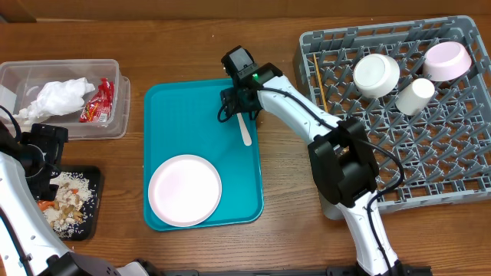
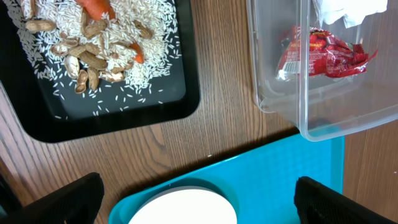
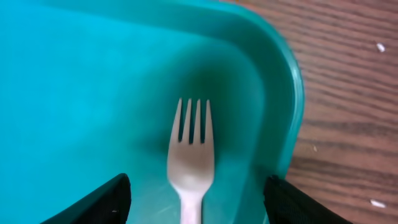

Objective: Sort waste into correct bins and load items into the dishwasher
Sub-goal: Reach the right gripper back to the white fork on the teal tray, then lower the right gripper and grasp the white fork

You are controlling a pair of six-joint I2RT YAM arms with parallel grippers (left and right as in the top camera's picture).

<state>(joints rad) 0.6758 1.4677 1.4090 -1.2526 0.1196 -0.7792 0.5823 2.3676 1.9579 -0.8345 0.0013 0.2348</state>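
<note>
1. Fork [image 3: 190, 155] lay in far-right corner of teal tray [image 3: 74, 74], long axis running away from robot, tines farthest.
2. Right gripper [image 3: 196, 202] hung low over it, arm stretched out, fingers spread, grasping nothing.

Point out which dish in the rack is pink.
The pink bowl, in the top right corner of the rack in the overhead view. The other bowl and the cup beside it are white.

Bright even light; dark shadow round fork [image 3: 190, 158] (rt wrist, soft focus).
</note>
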